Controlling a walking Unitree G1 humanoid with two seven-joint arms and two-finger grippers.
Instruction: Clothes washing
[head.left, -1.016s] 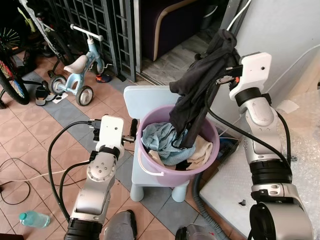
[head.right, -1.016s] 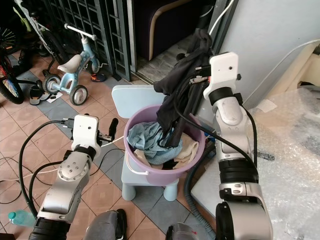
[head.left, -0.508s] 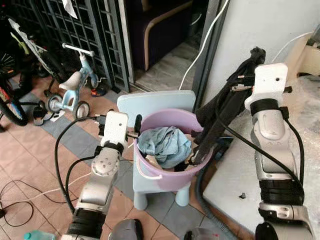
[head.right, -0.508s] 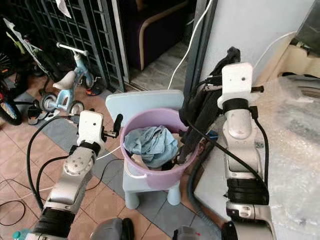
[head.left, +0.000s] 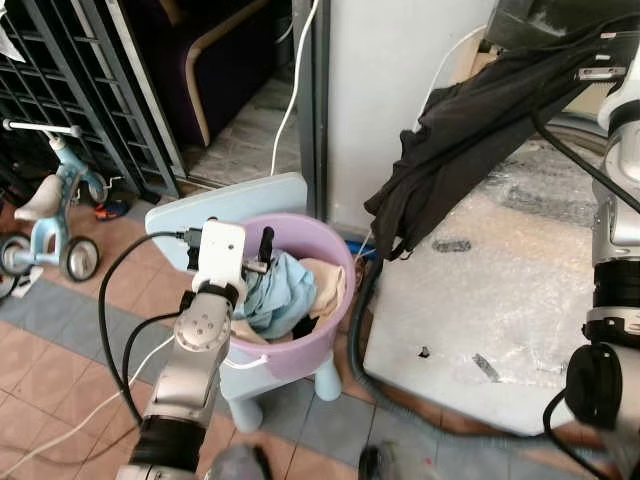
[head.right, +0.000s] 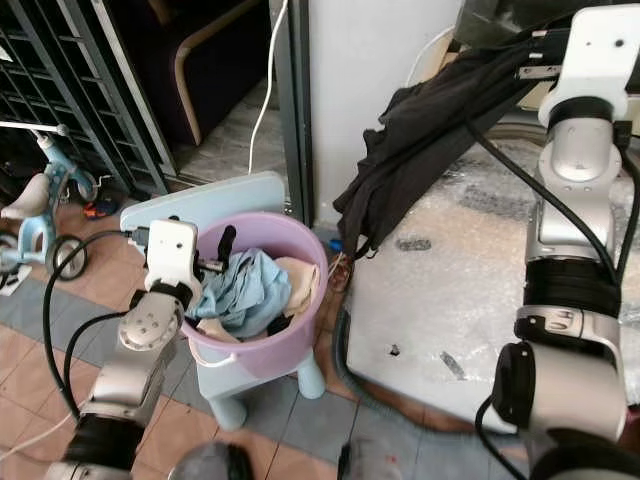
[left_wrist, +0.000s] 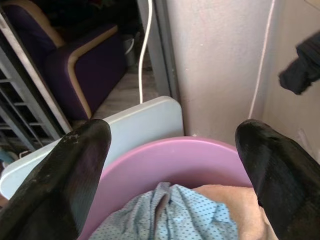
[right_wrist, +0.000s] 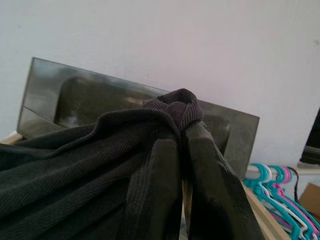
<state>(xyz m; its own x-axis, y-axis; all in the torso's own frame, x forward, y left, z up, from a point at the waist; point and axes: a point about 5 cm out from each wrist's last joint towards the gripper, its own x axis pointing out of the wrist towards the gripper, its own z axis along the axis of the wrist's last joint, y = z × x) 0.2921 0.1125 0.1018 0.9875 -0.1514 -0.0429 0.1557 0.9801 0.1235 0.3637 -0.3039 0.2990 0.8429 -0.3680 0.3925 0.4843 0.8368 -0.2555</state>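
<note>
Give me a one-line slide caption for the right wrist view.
Right hand shut on a dark garment, lifted before a white wall.

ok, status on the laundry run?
Right hand shut on dark garment, held high above the wrapped washer top. Left hand open over purple tub. Nothing blocking.

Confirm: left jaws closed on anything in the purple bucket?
No, the left gripper hovers with jaws wide apart above the purple plastic bucket, the blue dotted cloth lying untouched below them.
</note>
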